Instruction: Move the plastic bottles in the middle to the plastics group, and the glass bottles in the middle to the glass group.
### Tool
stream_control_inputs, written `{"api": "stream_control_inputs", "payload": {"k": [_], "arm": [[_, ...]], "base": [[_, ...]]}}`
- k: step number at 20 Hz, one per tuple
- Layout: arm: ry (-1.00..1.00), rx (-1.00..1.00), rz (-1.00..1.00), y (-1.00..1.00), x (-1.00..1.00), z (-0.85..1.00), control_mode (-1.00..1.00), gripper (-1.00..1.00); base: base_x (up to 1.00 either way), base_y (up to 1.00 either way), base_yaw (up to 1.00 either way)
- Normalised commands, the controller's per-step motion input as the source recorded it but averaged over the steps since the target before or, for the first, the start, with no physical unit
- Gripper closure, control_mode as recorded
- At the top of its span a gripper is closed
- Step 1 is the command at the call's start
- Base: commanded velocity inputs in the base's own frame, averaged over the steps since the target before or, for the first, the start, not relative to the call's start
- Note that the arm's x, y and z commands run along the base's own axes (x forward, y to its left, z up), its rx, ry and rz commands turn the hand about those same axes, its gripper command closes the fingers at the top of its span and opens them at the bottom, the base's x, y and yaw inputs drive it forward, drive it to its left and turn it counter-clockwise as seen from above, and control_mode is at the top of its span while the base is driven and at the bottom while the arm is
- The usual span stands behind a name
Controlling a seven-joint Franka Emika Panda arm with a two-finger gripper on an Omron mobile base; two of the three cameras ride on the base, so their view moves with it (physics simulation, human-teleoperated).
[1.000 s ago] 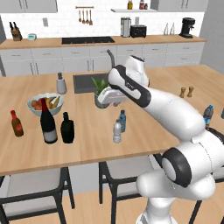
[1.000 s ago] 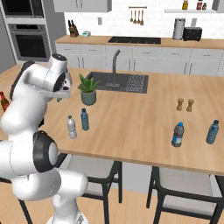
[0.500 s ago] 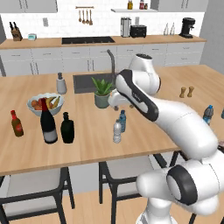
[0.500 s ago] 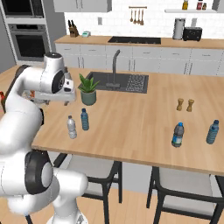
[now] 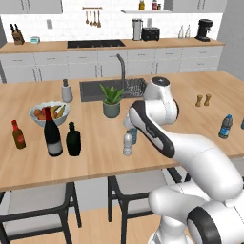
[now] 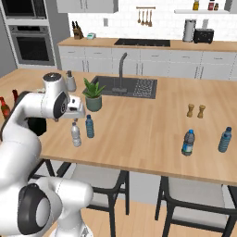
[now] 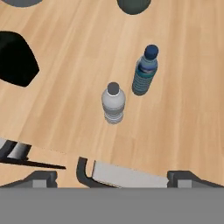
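Gripper (image 7: 112,175) released, jaws wide, clear bottle (image 7: 113,103) directly ahead below, blue bottle (image 7: 145,72) just beyond, both upright on counter (image 7: 183,109).

Smooth matt wooden counter (image 7: 183,113), clear ribbed plastic bottle (image 7: 113,104), blue-tinted plastic bottle (image 7: 145,72), glossy black glass bottle (image 5: 73,140)

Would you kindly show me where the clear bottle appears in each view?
Left base view: clear bottle centre, near the counter's front edge.
Right base view: left of centre.
Hand view: centre.
Shared landmark: the blue bottle beside it.
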Motion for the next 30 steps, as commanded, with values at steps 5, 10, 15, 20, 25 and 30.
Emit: {"api": "stream_control_inputs", "payload": {"k": [5, 10, 15, 20, 25, 30], "arm": [[-0.08, 0.0, -0.06, 0.04, 0.32, -0.13, -1.0, -1.0], [-0.07, 0.0, -0.02, 0.12, 0.36, -0.2, -1.0, -1.0], [-0.03, 0.0, 0.0, 0.06, 0.2, -0.15, -1.0, -1.0], [0.0, 0.0, 0.0, 0.0, 0.0, -0.27, -1.0, -1.0], [0.0, 0.0, 0.02, 0.0, 0.0, -0.24, -1.0, -1.0], [0.0, 0.0, 0.04, 0.04, 0.0, -0.14, -1.0, -1.0]], "base": [[0.0, 0.0, 0.0], [0.0, 0.0, 0.0], [0.0, 0.0, 0.0], [0.0, 0.0, 0.0], [0.0, 0.0, 0.0], [0.0, 0.0, 0.0]]}}
